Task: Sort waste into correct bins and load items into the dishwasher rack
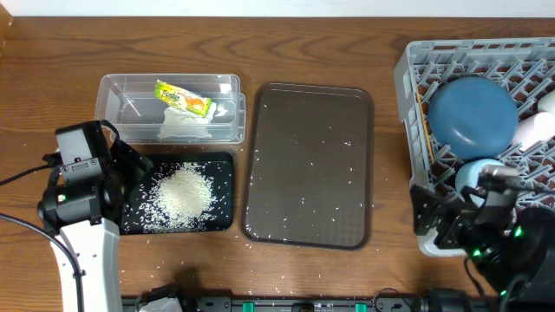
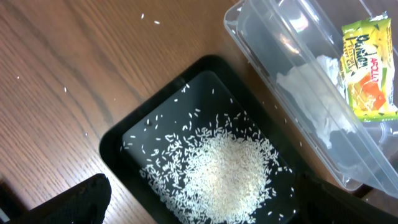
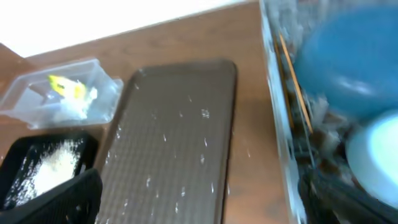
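Note:
The clear tub holds the snack wrapper and the white tissue. The black tub holds a pile of rice. My left gripper is open and empty, hovering over the black tub's left end. In the left wrist view, its fingers straddle the rice. The grey rack holds the blue bowl, a white bowl, chopsticks and a pale cup. My right gripper is open and empty, by the rack's front left corner.
The flat brown tray lies between the tubs and the rack, with scattered rice grains on it. A few loose grains lie on the wooden table near the tray's front edge. The table's back edge runs along the top.

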Tool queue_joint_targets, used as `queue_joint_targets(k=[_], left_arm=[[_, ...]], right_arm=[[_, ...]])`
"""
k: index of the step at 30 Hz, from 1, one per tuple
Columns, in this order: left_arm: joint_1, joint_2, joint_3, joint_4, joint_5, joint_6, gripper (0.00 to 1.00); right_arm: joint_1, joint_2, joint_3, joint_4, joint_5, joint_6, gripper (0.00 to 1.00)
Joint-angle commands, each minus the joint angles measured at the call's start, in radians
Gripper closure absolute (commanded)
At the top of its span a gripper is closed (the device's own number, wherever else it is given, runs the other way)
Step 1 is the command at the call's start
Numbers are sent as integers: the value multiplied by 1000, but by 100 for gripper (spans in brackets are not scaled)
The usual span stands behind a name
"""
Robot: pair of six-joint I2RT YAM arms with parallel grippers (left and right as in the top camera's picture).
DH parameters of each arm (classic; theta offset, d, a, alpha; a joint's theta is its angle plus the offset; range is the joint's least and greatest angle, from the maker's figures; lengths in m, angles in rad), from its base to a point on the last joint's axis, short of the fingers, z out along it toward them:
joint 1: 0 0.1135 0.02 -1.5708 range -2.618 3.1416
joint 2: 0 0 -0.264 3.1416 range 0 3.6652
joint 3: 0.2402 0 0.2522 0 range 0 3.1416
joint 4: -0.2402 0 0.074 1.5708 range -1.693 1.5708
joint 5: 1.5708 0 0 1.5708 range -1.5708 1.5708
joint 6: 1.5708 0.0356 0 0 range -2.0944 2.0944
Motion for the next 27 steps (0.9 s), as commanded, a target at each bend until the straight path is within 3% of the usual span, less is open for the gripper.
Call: queue_joint_targets(k=[1,13,17,27], left_arm=[[3,2,7,-6,-16,2,3],[3,2,7,-6,-16,2,3],[3,2,7,-6,-16,2,3],[3,2,7,-7,-16,2,4]], right_arm=[[29,-103,-147,114,-21,-65,1],[48,-400,-672,684,-4,-63,1],[58,-484,-769,777,49,-40,1],[57,-488,-883,951,206,8,1]])
